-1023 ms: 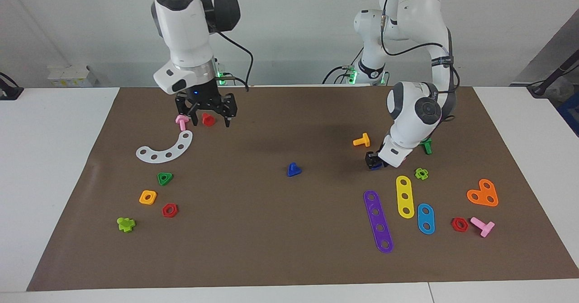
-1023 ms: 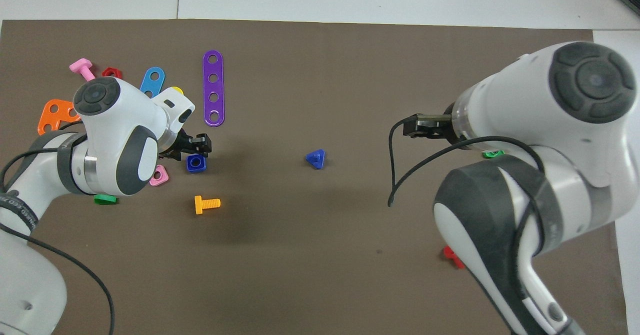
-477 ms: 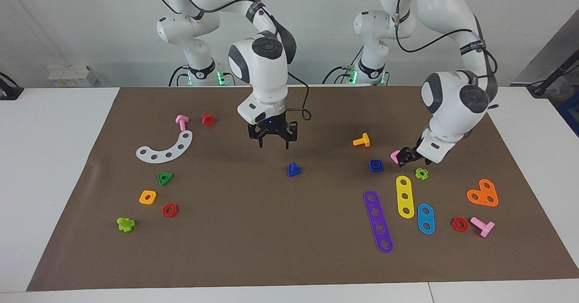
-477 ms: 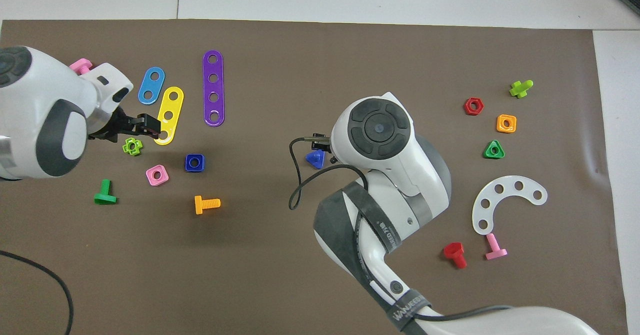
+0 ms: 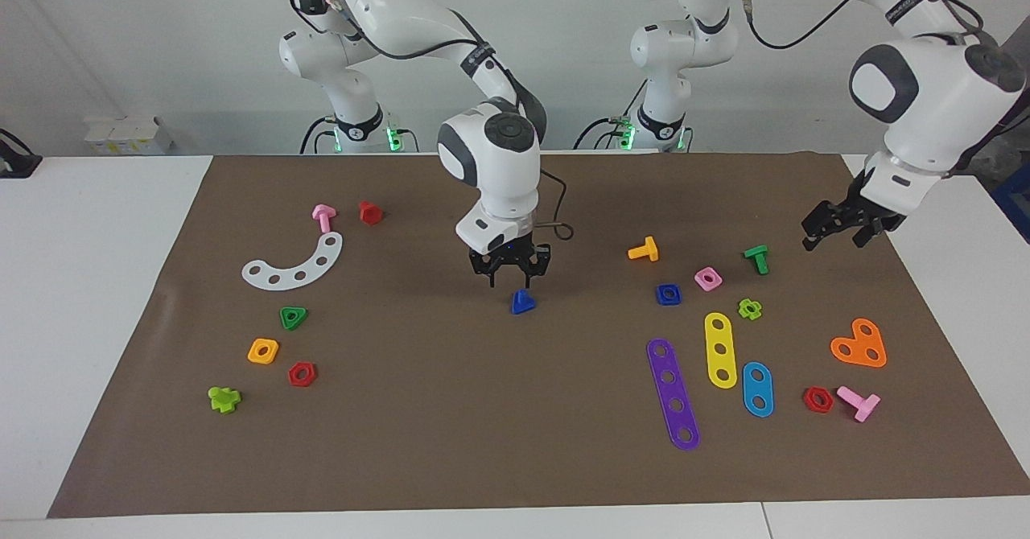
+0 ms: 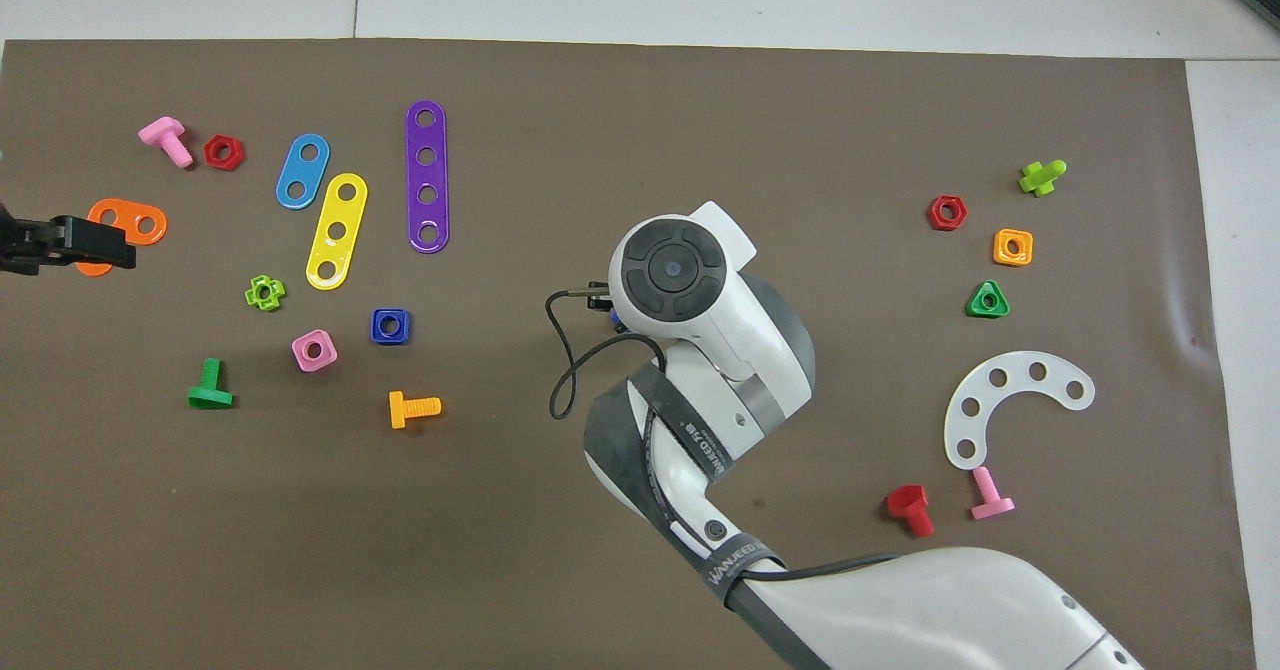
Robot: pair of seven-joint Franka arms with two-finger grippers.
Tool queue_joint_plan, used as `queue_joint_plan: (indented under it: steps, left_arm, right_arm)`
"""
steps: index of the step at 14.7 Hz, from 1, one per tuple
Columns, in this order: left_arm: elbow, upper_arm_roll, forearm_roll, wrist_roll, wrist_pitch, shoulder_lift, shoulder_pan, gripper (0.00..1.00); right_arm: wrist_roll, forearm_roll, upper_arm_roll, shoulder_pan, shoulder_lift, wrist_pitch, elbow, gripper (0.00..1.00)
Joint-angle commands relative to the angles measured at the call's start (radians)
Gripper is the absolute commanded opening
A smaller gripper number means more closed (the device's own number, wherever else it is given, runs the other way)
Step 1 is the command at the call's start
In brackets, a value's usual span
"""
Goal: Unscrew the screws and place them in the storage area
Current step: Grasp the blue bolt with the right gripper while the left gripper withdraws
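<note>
I hold the right pincer [image 5: 511,279], fingers apart, just above the blue screw [image 5: 522,302]; next I lower and clamp it; the left pincer [image 5: 837,229], also apart, is moving away.

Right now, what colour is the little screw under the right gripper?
Blue; the screw shows best in the facing view, below the right gripper.

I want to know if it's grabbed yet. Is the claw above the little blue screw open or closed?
Open. The right gripper hangs just over the blue screw, its fingers spread apart, and the screw sits on the mat.
</note>
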Motion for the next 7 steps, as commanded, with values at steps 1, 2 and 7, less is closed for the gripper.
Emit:
queue_joint_plan:
  steps: [1,2,7]
  left_arm:
    - [0.076,-0.007,0.020,-0.025,-0.129,-0.048,-0.012,1.00]
    - [0.135,-0.010,0.020,-0.038,-0.190,-0.037,-0.018,1.00]
    - [0.202,-0.030,0.076,-0.054,-0.284,-0.034,-0.027,1.00]
  right_arm:
    - [0.015,-0.020,-0.002,0.014,0.048,0.068,0.036,0.64]
    - [0.017,-0.020,-0.002,0.014,0.056,0.079,0.036,0.63]
    - [0.021,-0.034,-0.002,0.020,0.070,0.088,0.024,0.58]
